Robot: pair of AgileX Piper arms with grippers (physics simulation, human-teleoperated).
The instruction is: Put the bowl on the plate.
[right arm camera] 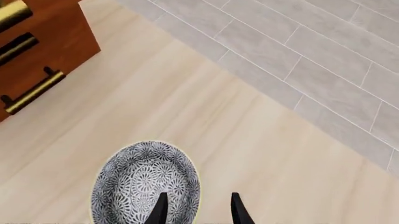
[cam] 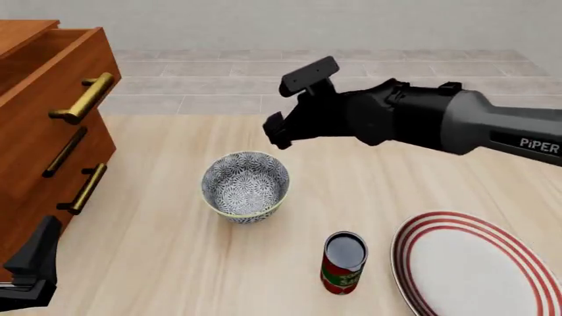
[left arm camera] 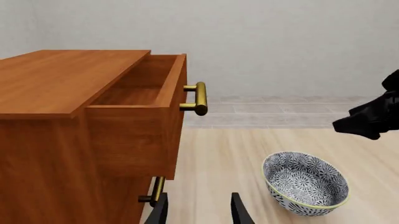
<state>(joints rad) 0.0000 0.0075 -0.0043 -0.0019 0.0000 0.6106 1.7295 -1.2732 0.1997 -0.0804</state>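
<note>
The bowl [cam: 246, 186], grey-and-white floral with a pale yellowish rim, stands upright on the table, also visible in the left wrist view [left arm camera: 305, 184] and the right wrist view [right arm camera: 145, 184]. The white plate [cam: 478, 263] with red rings lies at the front right, bare. My right gripper [cam: 276, 131] hovers above the bowl's far right rim, open and holding nothing. In its own view [right arm camera: 198, 210] one finger is over the bowl's inside and the other is outside the rim. My left gripper [cam: 35, 263] sits low at the front left by the cabinet, open [left arm camera: 198, 212] and empty.
A wooden cabinet [cam: 44, 131] with brass handles stands at the left, its top drawer [left arm camera: 143, 88] pulled open and showing nothing inside. A red can [cam: 343, 262] stands upright between the bowl and the plate. The right arm [cam: 439, 122] stretches across from the right.
</note>
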